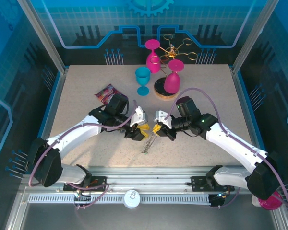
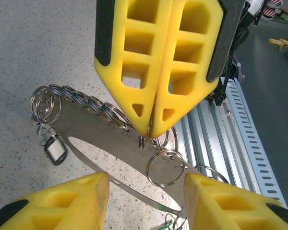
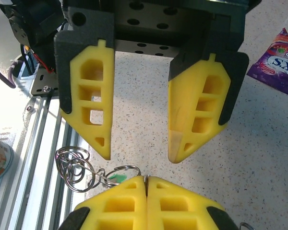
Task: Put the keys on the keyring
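Note:
The keyring point(image 2: 110, 139) is a thin flat metal hoop fringed with small split rings, and its low end hangs above the table point(image 1: 146, 143). My right gripper point(image 3: 145, 178) is shut, pinching one small ring on the hoop's edge; the left wrist view shows its closed fingertips point(image 2: 150, 132) at the hoop. My left gripper point(image 2: 146, 179) is open, its fingers either side of the hoop and touching nothing, facing the right one point(image 3: 140, 158). A small dark tag point(image 2: 55, 151) and a green key head point(image 3: 116, 178) dangle from rings. The yellow-orange key is out of view.
A purple candy packet point(image 1: 107, 92) lies behind the left arm. At the back stand a blue goblet point(image 1: 143, 79), two pink goblets point(image 1: 152, 55) and a gold wire stand point(image 1: 175, 48). The aluminium rail point(image 2: 230, 129) runs along the near table edge.

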`<state>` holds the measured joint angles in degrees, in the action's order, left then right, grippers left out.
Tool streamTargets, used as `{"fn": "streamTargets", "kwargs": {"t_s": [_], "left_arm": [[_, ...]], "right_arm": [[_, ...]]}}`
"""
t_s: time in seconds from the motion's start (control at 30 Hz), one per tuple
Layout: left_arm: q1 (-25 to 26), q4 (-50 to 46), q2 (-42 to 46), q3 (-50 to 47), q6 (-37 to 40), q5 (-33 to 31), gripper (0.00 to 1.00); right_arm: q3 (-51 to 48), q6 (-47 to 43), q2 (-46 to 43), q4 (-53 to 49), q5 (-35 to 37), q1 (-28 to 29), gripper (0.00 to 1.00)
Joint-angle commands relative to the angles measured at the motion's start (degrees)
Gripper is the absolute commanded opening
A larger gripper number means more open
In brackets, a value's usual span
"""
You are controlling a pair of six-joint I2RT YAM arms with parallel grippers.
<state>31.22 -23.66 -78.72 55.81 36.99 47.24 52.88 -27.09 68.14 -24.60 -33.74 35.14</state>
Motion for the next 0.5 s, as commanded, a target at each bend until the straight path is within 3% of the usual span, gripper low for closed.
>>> {"fn": "streamTargets", "kwargs": {"t_s": [0.0, 0.17, 0.47], "left_arm": [[-0.4, 3.9, 0.7, -0.3, 0.9, 1.7, 0.43], [-0.5, 11.5, 3.5, -4.2, 0.5, 0.5, 0.37], [-0.4, 13.3, 4.0, -6.4, 0.1, 1.4, 0.33]], "right_arm": [[-0.6, -2.3, -1.5, 2.3, -2.8, -0.2, 0.0], [-1.2, -2.3, -1.7, 3.8, -3.2, -0.1, 0.0], [-2.0, -0.6, -1.9, 7.3, -3.7, 0.5, 0.0]]}}
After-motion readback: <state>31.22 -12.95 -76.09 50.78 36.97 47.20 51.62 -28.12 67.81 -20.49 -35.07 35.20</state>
